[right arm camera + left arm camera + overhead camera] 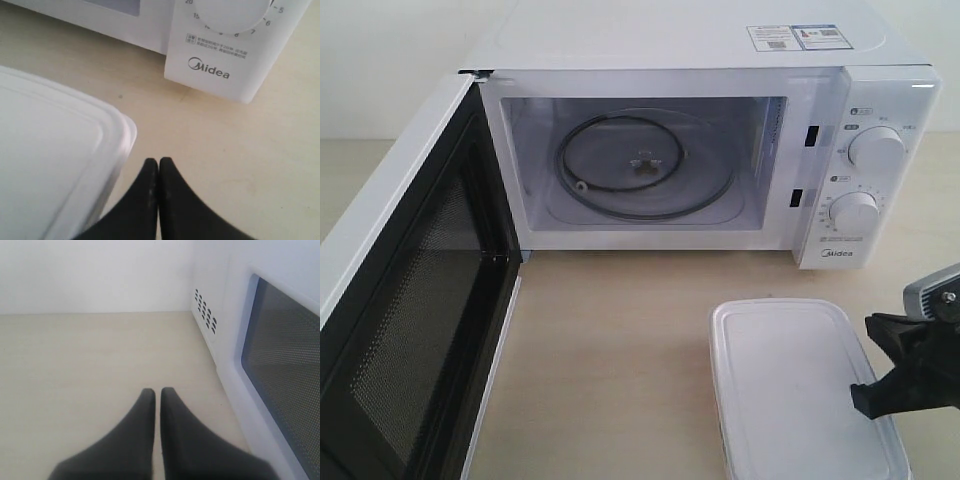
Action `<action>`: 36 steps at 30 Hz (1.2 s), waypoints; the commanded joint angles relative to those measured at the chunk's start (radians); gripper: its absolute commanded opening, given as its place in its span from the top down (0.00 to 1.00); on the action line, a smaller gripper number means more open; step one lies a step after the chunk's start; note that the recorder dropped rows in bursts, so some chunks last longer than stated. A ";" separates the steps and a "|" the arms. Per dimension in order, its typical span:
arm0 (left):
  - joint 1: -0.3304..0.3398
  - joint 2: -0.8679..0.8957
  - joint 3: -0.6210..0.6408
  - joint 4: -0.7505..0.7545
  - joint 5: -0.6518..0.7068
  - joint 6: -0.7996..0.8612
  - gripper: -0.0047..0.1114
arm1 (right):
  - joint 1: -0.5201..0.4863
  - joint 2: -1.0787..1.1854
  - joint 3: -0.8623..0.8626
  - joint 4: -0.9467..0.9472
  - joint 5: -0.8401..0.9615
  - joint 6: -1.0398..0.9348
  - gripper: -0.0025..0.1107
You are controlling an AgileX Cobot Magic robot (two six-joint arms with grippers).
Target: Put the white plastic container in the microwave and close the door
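Observation:
The white Midea microwave stands at the back of the table. Its door is swung wide open to the left, black mesh inner face showing. The glass turntable lies bare in the cavity. On the table at the front right rests the white plastic container, lid on. My right gripper is shut and holds nothing, right beside the container's right edge. In the right wrist view its tips sit by the container's corner. My left gripper is shut, holds nothing, and hovers over the table outside the door.
Two round knobs are on the control panel, which is close ahead of the right gripper. The microwave's vented side wall is ahead of the left gripper. Light wooden tabletop lies between door and container.

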 commanded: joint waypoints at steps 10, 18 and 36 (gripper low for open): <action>0.003 -0.003 0.003 -0.008 0.000 0.004 0.92 | -0.001 0.001 0.082 0.013 0.004 0.007 0.98; 0.003 -0.003 0.003 -0.008 0.000 0.004 0.92 | -0.001 0.001 0.091 -0.214 -0.006 0.106 0.98; 0.003 -0.003 0.003 -0.008 0.000 0.004 0.92 | 0.155 0.001 -0.065 -0.390 0.150 0.290 0.98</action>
